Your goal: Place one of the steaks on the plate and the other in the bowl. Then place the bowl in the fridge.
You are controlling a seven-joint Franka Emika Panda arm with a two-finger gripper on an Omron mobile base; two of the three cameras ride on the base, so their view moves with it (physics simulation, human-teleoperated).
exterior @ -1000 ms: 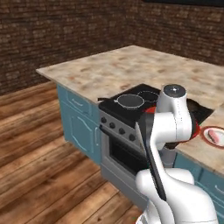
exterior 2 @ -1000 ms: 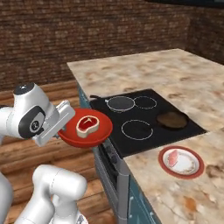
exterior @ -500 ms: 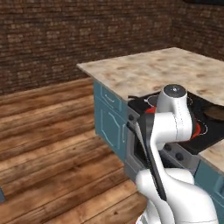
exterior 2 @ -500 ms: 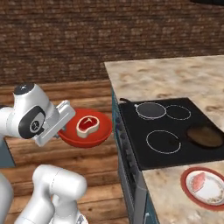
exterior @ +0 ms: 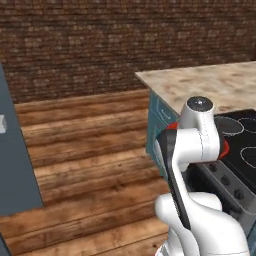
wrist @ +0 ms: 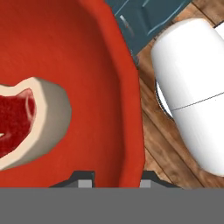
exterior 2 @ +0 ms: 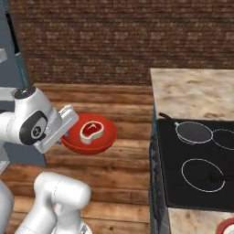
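The gripper [wrist: 111,181] is pinching the rim of the bowl [wrist: 87,78]. In the hand view its two dark tips sit at 6 o'clock, one on each side of the red wall, and they are largely cut off by the lower edge. In the right base view the gripper [exterior 2: 68,124] meets the bowl [exterior 2: 89,137] at the bowl's 9 o'clock edge, but the fingers themselves are too small to make out there.

The bowl is held level in the air, over the wooden floor [exterior 2: 123,178] and apart from the counter [exterior 2: 192,89]. One steak [exterior 2: 92,131] lies flat inside it, near the middle. In the hand view the steak [wrist: 30,120] is cut off at 9 o'clock, so just its pale fatty edge and part of the red meat show.

In the left base view the white arm [exterior: 200,135] hides nearly all of the bowl [exterior: 224,148]; a red sliver peeks out at the arm's 3 o'clock side and another at 10 o'clock.

At 3 o'clock in the right base view lies the black cooktop [exterior 2: 196,160], cut off at the picture's edge. At 5 o'clock a red-rimmed arc of the plate [exterior 2: 226,226] shows in the corner; what lies on it cannot be told.

A dark grey-blue slab of the fridge [exterior: 15,165] stands at 9 o'clock in the left base view, mostly out of frame.
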